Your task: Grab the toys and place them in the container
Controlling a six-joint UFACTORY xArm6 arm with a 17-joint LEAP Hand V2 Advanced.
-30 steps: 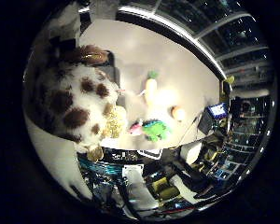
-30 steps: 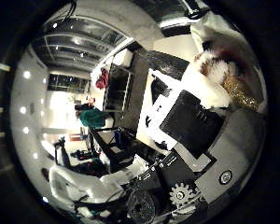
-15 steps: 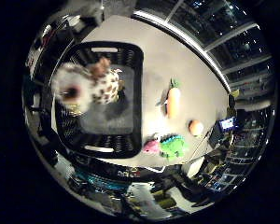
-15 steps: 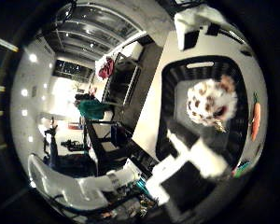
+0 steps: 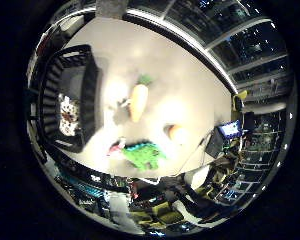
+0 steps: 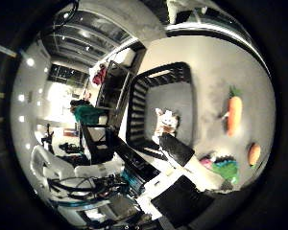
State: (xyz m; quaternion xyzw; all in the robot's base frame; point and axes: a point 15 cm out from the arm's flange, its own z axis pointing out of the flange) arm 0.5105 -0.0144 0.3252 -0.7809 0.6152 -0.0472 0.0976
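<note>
The hand (image 6: 192,167) is above the bench (image 5: 190,95); one finger (image 6: 176,148) extends straight, holding nothing and touching nothing. The spotted plush toy (image 5: 68,115) lies inside the black container (image 5: 90,95) at one bench edge. The carrot toy (image 5: 137,101), orange ball (image 5: 177,132) and green dinosaur toy (image 5: 142,155) lie on the bench, outside it.

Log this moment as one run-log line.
spotted plush toy: in black basket | carrot, green dinosaur, orange ball: on table | hand: holds nothing
</note>
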